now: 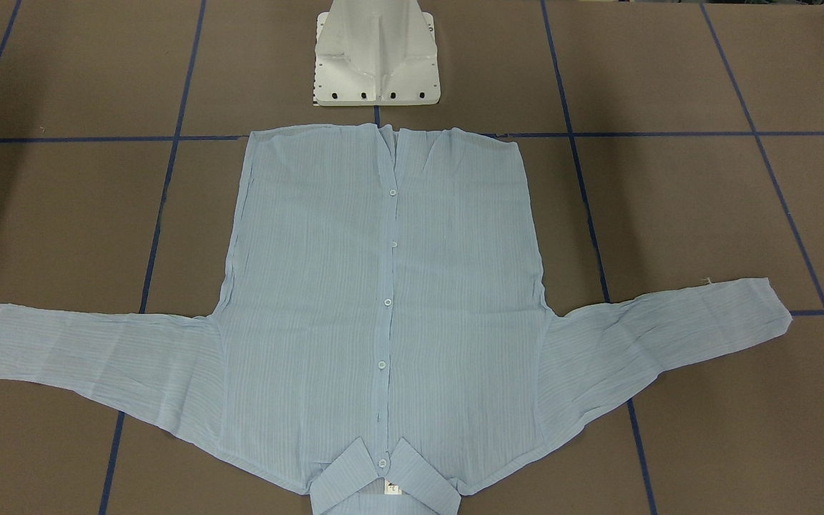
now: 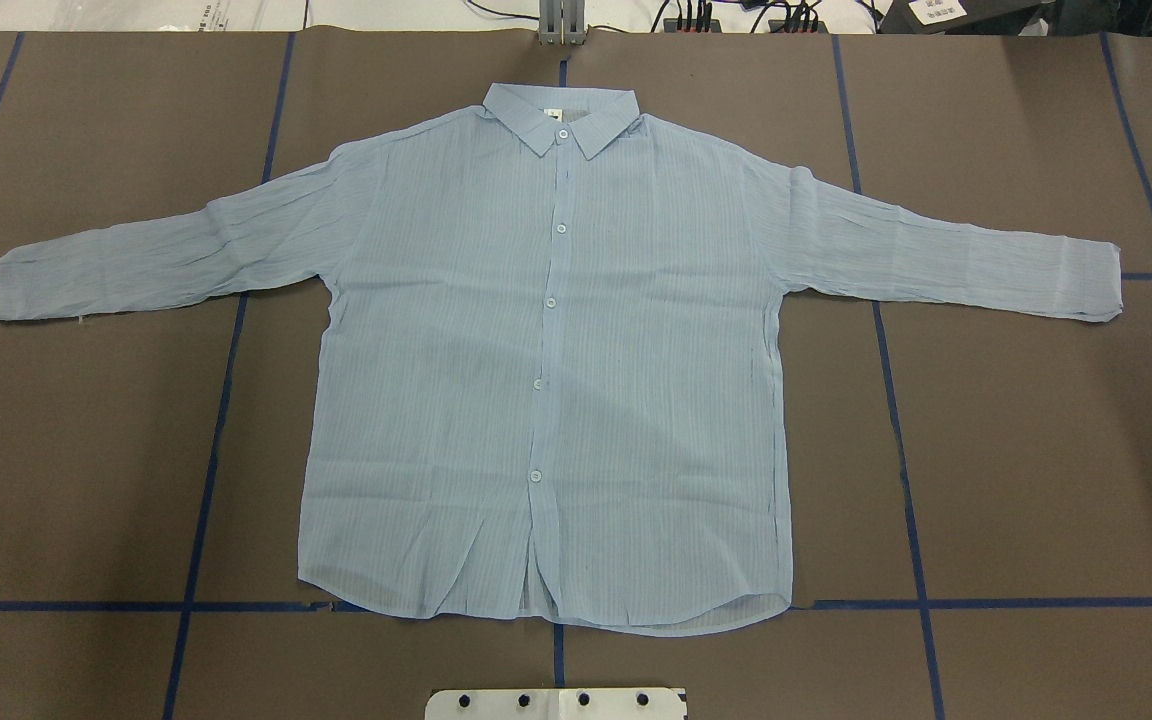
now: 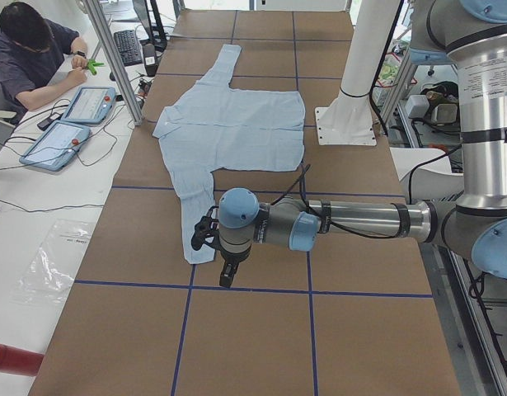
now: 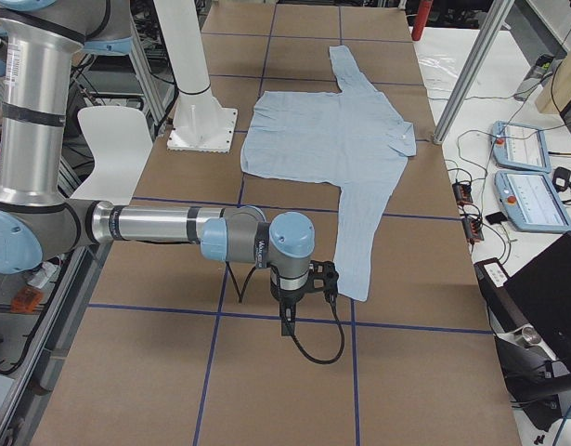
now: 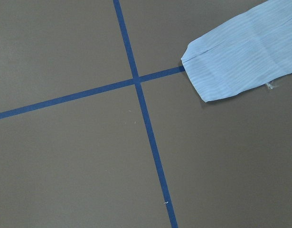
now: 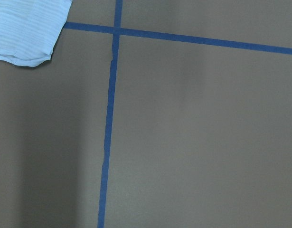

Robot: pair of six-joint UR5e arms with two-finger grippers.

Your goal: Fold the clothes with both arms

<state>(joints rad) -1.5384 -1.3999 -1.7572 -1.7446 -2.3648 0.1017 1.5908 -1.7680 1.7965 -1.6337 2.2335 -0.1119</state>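
The pale blue striped shirt point(image 2: 546, 380) lies flat and buttoned, front up, on the brown table. Both sleeves are spread out sideways and the collar point(image 2: 558, 115) is on the far side from the robot. It also shows in the front-facing view point(image 1: 383, 300). My left gripper point(image 3: 226, 279) hangs over the table beside the near sleeve's cuff point(image 5: 240, 61). My right gripper point(image 4: 287, 325) hangs beside the other cuff point(image 6: 27, 28). Both show only in the side views, so I cannot tell whether they are open or shut. Neither touches the shirt.
The white pedestal base point(image 1: 376, 57) stands just behind the shirt's hem. Blue tape lines point(image 2: 896, 400) grid the table. An operator point(image 3: 30, 49) sits with tablets at the far edge, next to an aluminium post point(image 3: 113, 58). Another post point(image 4: 471, 65) shows in the right view.
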